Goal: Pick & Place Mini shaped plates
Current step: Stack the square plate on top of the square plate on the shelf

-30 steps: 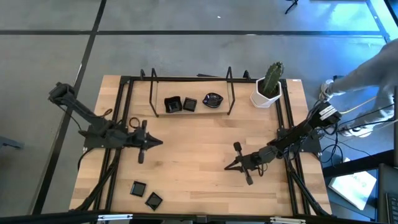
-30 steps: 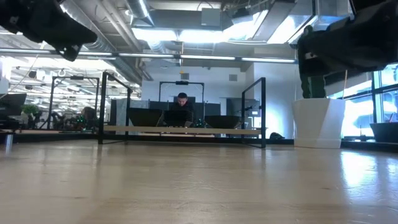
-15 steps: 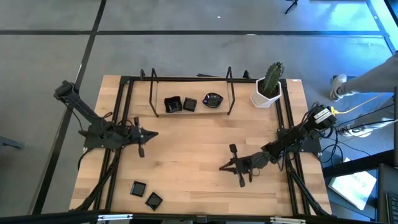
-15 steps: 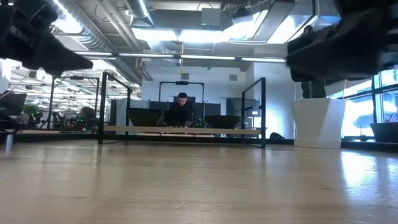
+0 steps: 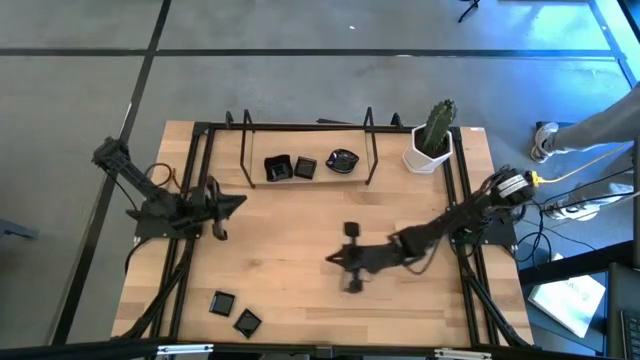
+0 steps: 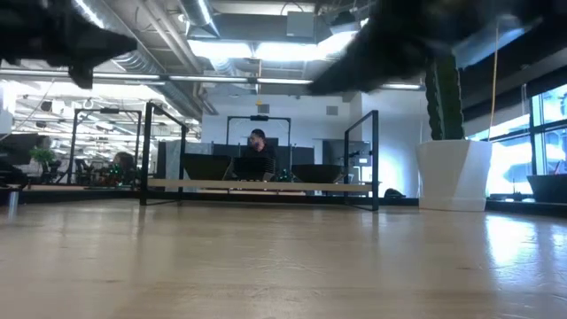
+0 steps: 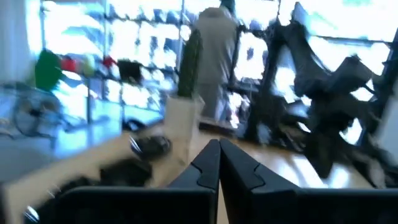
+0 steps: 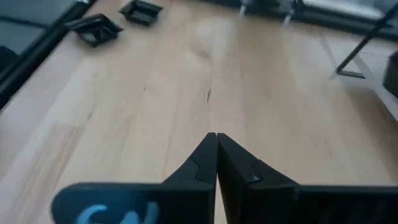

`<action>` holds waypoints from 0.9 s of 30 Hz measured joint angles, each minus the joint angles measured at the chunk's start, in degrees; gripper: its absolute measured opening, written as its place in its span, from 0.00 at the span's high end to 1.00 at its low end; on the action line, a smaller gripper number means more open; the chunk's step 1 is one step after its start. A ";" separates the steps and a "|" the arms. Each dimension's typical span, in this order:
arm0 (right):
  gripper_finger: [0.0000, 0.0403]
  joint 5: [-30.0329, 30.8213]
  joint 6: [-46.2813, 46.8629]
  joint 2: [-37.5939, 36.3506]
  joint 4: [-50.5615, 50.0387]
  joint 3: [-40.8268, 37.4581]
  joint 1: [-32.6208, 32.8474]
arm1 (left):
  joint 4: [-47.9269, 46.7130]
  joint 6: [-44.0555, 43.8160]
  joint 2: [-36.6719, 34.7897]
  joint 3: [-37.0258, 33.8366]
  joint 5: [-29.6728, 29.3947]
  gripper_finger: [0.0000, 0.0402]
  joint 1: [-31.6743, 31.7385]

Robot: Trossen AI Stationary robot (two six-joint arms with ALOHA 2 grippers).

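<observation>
Three glossy black mini shaped plates [image 5: 277, 168], [image 5: 305, 168], [image 5: 342, 160] rest on the low shelf of a black rack at the table's far side. Two more square plates [image 5: 222, 302], [image 5: 246, 322] lie flat on the wood near the front left corner, and they also appear in the right wrist view [image 8: 94, 28], [image 8: 142, 9]. My left gripper [image 5: 238, 201] hangs shut over the left part of the table, pointing roughly level toward the right, its fingertips [image 7: 219, 148] together. My right gripper [image 5: 332, 259] is shut above the table's middle, pointing left and slightly down [image 8: 216, 140]. Neither holds anything.
A white pot with a green cactus [image 5: 433, 140] stands at the far right corner. The black rack frame [image 5: 372, 150] and side rails [image 5: 190, 180] border the work area. Bare wood [image 5: 300, 230] lies between the two grippers. A person sits in the room beyond [image 6: 257, 146].
My right gripper has swung toward the table's left edge, staying shut. My left gripper has drawn back toward the far left and tipped up to about level, also shut. No plate has moved.
</observation>
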 joint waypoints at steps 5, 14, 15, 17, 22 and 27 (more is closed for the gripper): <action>0.98 -9.28 -1.70 8.14 -17.67 20.98 -2.26 | 2.28 8.81 -0.14 0.01 0.07 1.00 0.50; 0.98 -28.81 -8.46 25.43 -33.64 54.03 -5.75 | -4.96 3.51 -0.13 0.01 -4.45 0.98 -4.99; 0.98 -32.03 -8.64 27.24 -33.44 56.56 -5.79 | -5.76 2.94 -0.13 0.01 -4.89 0.99 -5.95; 0.98 -38.30 -8.88 30.40 -33.86 60.53 -5.90 | -6.10 2.18 -0.17 0.01 -5.22 0.99 -8.11; 0.98 -48.33 -12.87 36.70 -33.86 64.94 -5.85 | -6.50 2.09 -0.20 0.01 -5.16 0.99 -13.12; 0.98 -54.92 -18.34 39.76 -28.85 64.26 -5.31 | -6.86 3.89 -0.19 0.01 -5.24 0.98 -16.87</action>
